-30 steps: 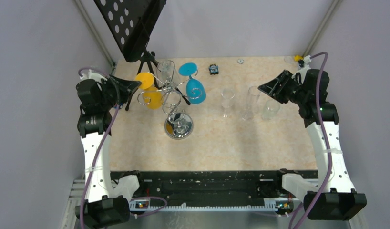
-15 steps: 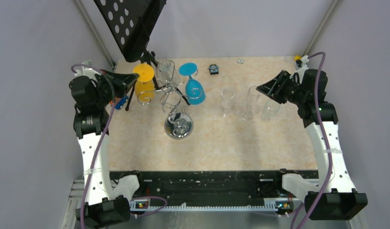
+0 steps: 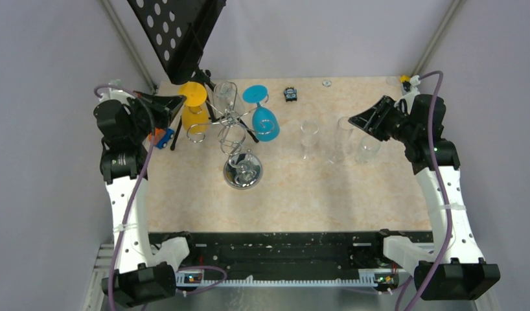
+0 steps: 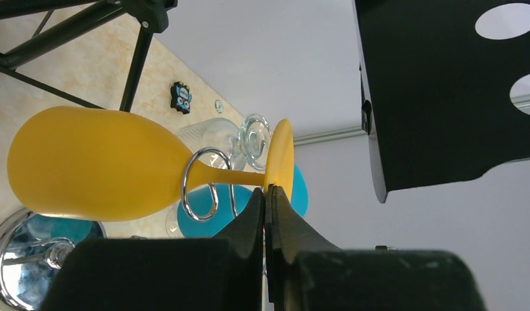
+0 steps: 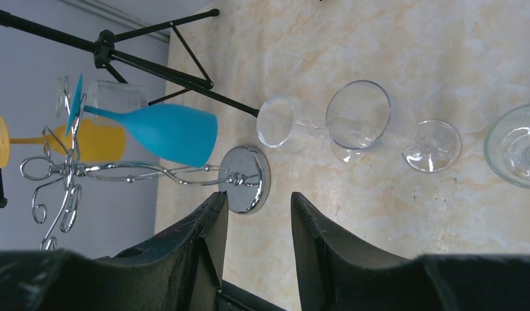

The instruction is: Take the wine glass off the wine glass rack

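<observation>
Closing within the last second, the left pincer (image 4: 267, 194) now has its fingers pressed together on the rim of the yellow wine glass's (image 4: 94, 165) foot (image 4: 280, 155), a thin pinch with no gap to be seen. Over the same second the glass has swung towards the far left corner. A small blue-and-orange object (image 3: 161, 137) on the table (image 3: 314, 201) has also come into view beside that arm.

For the task this means the grasp looks made but the removal is not. The stem runs through a wire hook (image 4: 199, 184) of the wine glass rack (image 3: 242, 171), so the glass hangs on the rack at its far-left side. Sliding the stem out through the hook's open side is probably the next need. The right pincer (image 5: 257, 202) stands half spread over the table, holding nothing.

The rack also carries a blue glass (image 3: 265, 123) and a clear glass (image 3: 225, 94). Three clear glasses (image 3: 341, 139) stand on the table near the right arm. Every glass looks empty.
</observation>
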{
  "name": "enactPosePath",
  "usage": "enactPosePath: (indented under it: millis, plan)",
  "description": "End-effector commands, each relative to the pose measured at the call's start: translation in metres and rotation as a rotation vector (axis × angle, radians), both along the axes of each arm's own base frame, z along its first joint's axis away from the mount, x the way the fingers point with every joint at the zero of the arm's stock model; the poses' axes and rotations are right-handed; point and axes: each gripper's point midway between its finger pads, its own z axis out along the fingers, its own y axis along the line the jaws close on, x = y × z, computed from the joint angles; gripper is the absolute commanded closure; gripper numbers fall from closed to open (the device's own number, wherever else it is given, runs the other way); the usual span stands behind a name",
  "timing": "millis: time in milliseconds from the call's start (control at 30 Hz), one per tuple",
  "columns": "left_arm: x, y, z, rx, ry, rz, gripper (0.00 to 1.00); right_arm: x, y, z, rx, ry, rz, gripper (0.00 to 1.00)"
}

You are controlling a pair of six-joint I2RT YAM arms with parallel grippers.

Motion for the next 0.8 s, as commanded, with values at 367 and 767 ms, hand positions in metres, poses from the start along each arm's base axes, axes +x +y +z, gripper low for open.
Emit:
enactPosePath:
  millis: [367, 767]
  plan:
    - [0.014, -0.017, -0.003, -0.016, -0.061, -0.175, 1.0, 0.0, -0.001, 0.015, -0.018, -0.069, 0.0, 0.59]
    - [-0.014, -0.028, -0.016, 0.002, 0.027, -0.226, 1.0, -0.003, -0.001, 0.015, -0.021, -0.065, -0.005, 0.59]
